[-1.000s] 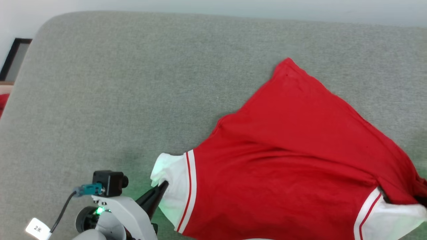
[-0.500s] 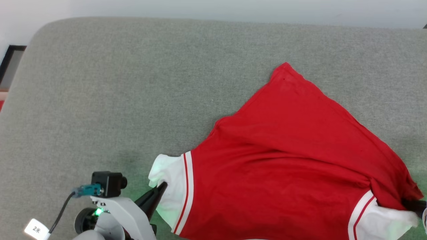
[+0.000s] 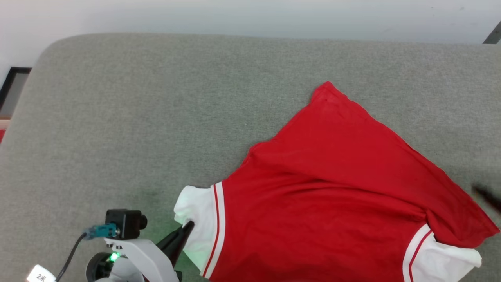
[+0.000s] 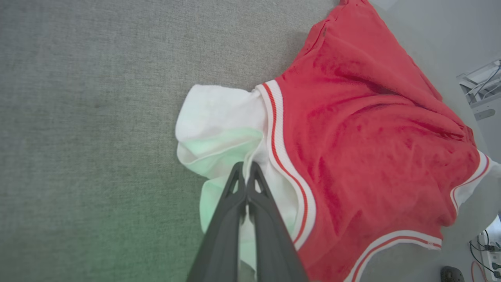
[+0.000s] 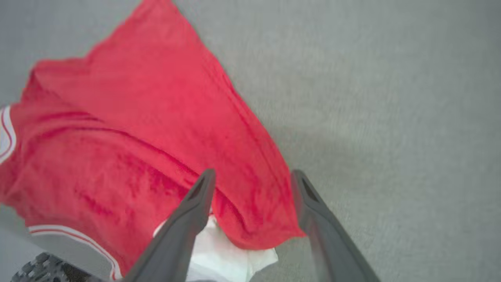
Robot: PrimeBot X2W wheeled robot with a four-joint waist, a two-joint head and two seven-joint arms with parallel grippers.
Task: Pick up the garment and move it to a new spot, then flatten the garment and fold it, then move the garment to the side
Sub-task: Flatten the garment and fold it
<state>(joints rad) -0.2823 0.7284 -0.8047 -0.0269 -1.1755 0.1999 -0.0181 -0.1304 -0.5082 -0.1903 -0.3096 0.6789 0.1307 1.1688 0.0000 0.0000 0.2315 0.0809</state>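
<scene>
**Head view.** Item: garment, red with white short sleeves and red-and-white striped trim. It lies in loose folds on the grey bench, which runs bare to the garment's left and beyond it. One red corner points to the far side.
Left gripper: at the garment's left sleeve, fingers pressed together on the edge of the white cloth.
Black wrist camera: just left of that sleeve, behind the gripper.

**Left wrist view.** The garment's red body lies right of the fingers. The white sleeve is bunched directly ahead of them and tinted green. The gripper is clamped tight, with a fold of sleeve nipped at its tips.

**Right wrist view.** Right gripper: fingers spread wide and holding nothing, poised over the garment's red edge. One finger is above the cloth, the other above the bench just beside it. A white sleeve shows under the red fold, low between the fingers. The view is slightly blurred.
</scene>
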